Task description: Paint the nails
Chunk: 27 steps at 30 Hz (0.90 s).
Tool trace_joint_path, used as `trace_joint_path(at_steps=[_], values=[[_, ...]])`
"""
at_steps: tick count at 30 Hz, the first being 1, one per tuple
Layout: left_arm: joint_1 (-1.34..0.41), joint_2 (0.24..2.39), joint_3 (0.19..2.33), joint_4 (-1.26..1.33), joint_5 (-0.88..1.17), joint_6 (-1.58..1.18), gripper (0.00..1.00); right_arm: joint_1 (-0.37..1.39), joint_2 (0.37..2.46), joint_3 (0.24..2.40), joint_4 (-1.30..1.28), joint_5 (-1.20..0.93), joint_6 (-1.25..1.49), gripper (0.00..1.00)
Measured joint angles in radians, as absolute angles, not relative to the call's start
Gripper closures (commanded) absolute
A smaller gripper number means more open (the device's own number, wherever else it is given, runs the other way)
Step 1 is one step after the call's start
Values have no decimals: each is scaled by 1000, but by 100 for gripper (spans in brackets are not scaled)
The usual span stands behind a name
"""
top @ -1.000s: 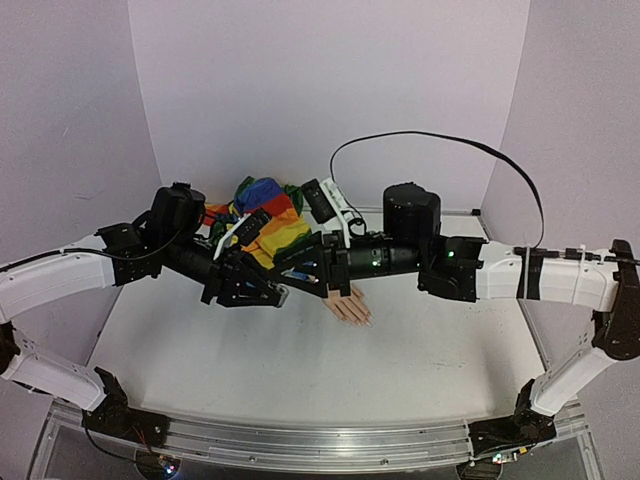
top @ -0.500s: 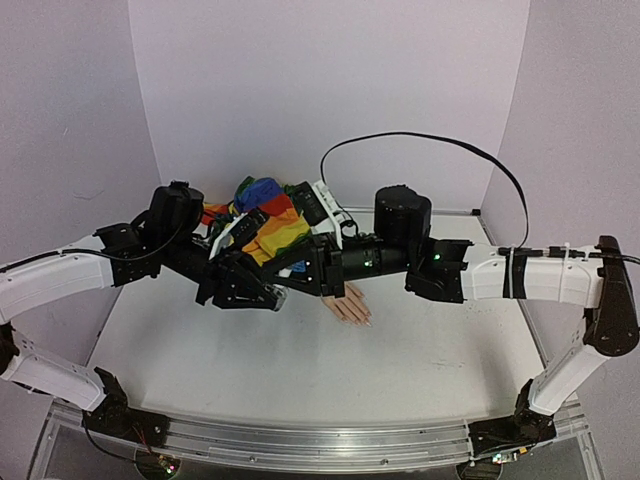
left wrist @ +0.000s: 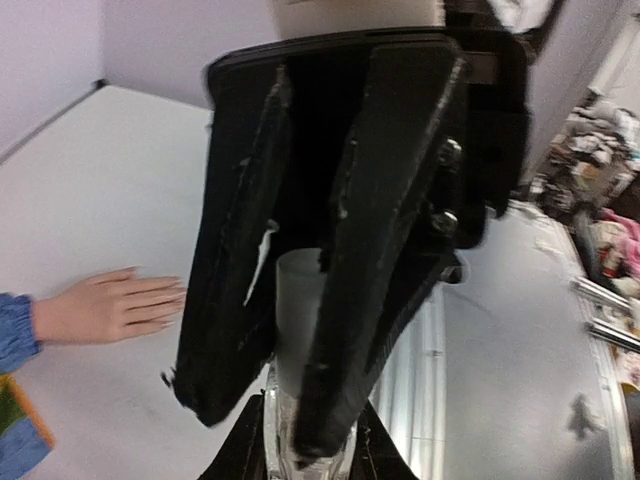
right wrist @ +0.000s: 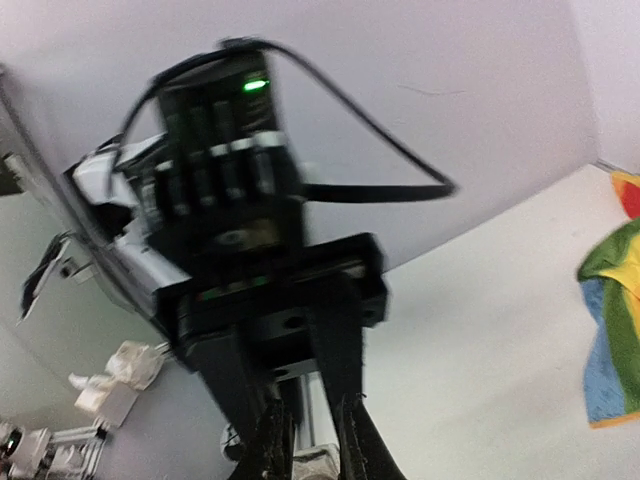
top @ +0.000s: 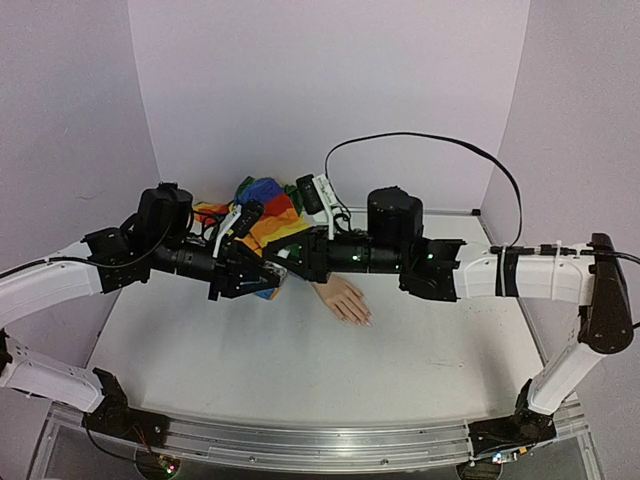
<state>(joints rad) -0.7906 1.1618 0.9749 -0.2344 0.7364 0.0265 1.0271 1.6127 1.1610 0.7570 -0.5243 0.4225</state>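
The left gripper is clamped tight on a small bottle, its two black fingers pressed against the clear glassy part. It holds the bottle in the air above the table, left of the middle. The right gripper meets it from the other side and is closed as well. Its tips appear to pinch the frosted pale end of the same bottle, where it pokes out past the left fingers. Which end is the cap cannot be told for sure.

Just right of where the grippers meet, the mannequin hand lies flat on the table near its middle, apart from both grippers. Its rainbow sleeve trails back toward the far edge. The long axis of the hand runs from the far-left down toward the near-right. The nails sit at the fingertips, on the end nearest the near edge, and probably face up. They are too small to make out one by one.

The nails look hard, smooth and very small, so they are not things to grip. Most likely they should get only a light touch from a brush tip, stroked along each finger. The hand itself seems light and stiff, and it could slide on the smooth table under a push. If it needs steadying, the wrist or the soft sleeve is the sensible place to press or pinch, well away from the fingertips. The bottle looks slick and breakable and likely needs a firm, square hold.
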Motion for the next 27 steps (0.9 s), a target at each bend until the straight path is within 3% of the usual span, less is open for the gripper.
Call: trace_joint_path(at_steps=[7, 9, 10, 14, 19, 27], values=[[-825, 1138, 940, -236, 331, 81, 100, 1097, 1691, 1280, 589, -52, 466, 97], [-829, 1137, 940, -228, 309, 94, 100, 1105, 1694, 1295, 572, -14, 466, 63], [-829, 1136, 940, -224, 309, 101, 100, 1107, 1694, 1300, 564, -2, 463, 52], [-794, 1132, 940, -245, 233, 100, 100, 1098, 1674, 1303, 505, -33, 445, 32], [-776, 1132, 940, -251, 229, 101, 100, 1049, 1605, 1295, 461, -156, 435, 29], [-778, 1133, 940, -252, 309, 105, 100, 1008, 1575, 1308, 390, -260, 442, 31]])
